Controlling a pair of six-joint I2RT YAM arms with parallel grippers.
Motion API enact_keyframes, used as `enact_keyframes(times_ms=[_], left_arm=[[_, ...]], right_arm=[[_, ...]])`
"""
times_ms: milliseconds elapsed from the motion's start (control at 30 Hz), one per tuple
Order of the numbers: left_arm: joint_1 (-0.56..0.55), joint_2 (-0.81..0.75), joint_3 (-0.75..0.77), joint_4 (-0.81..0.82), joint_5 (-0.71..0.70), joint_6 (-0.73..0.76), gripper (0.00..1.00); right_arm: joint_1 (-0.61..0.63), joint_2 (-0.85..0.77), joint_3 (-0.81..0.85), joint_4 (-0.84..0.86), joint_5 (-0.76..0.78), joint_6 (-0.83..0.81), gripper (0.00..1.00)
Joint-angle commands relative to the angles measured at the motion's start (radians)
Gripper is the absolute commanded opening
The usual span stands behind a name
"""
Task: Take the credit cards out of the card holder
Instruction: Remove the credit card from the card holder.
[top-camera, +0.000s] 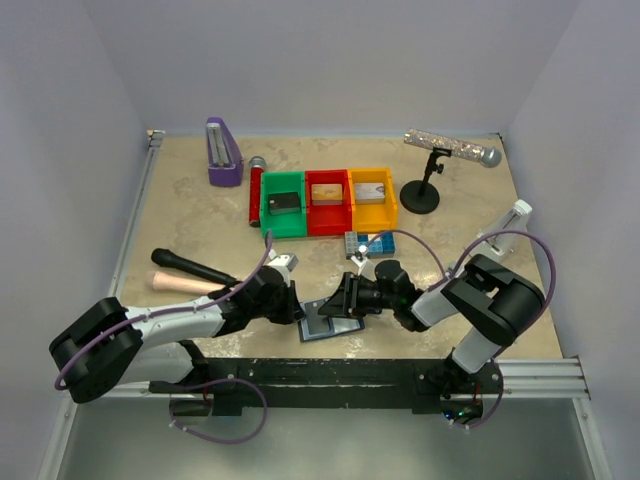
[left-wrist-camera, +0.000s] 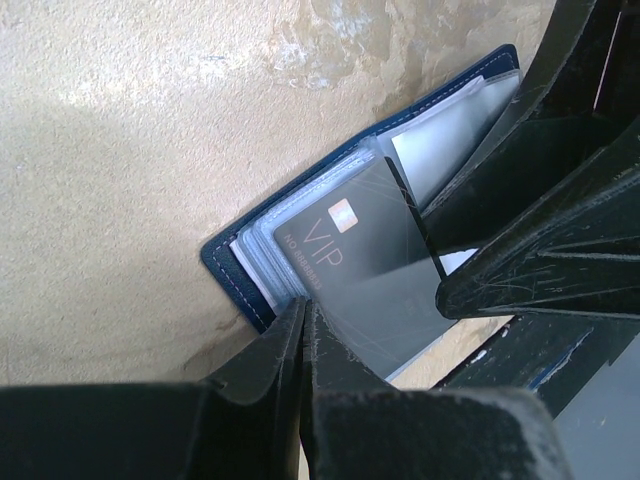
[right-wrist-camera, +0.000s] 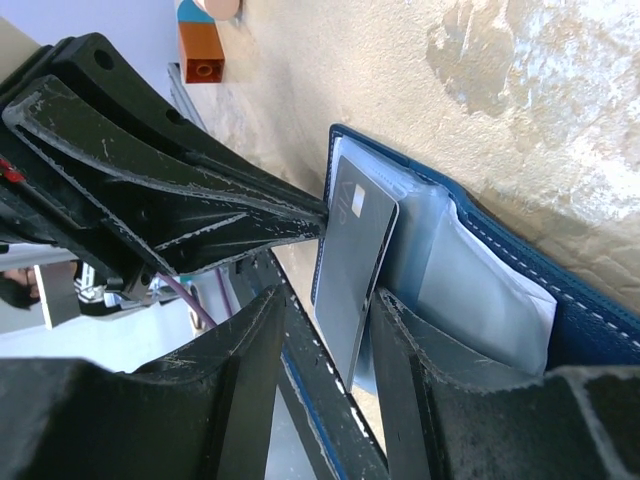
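Observation:
The navy card holder (top-camera: 318, 328) lies open on the table near the front edge, between both grippers. A dark grey credit card (left-wrist-camera: 365, 265) marked VIP is tilted up out of its pale pockets (right-wrist-camera: 470, 280). My left gripper (left-wrist-camera: 303, 306) is shut at the holder's left edge; it reaches in from the left (top-camera: 301, 311). My right gripper (right-wrist-camera: 330, 300) is open and straddles the card, which stands in the gap nearer the right finger (right-wrist-camera: 420, 345). That finger rests against the holder's pocket. Seen from above, the right gripper (top-camera: 348, 300) sits over the holder's far edge.
Green (top-camera: 268, 208), red (top-camera: 310, 190) and yellow (top-camera: 392, 205) bins stand in a row behind, each with a flat card-like thing inside. A blue studded plate (top-camera: 366, 243), a purple stand (top-camera: 224, 152), a microphone on a stand (top-camera: 452, 150) and two handled tools (top-camera: 185, 272) lie around.

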Motion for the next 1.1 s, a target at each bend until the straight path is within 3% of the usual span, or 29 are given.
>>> enact_keyframes(times_ms=[0, 900, 1067], left_arm=[[0.002, 0.014, -0.034, 0.024, -0.005, -0.002, 0.04], [0.001, -0.006, -0.068, 0.137, 0.044, -0.053, 0.02], [0.001, -0.018, -0.070, 0.133, 0.045, -0.054, 0.10]], right_arm=[[0.006, 0.029, 0.001, 0.134, -0.047, 0.036, 0.44], [0.028, 0.076, 0.074, 0.051, -0.092, 0.039, 0.45], [0.038, 0.087, 0.088, 0.037, -0.098, 0.041, 0.45]])
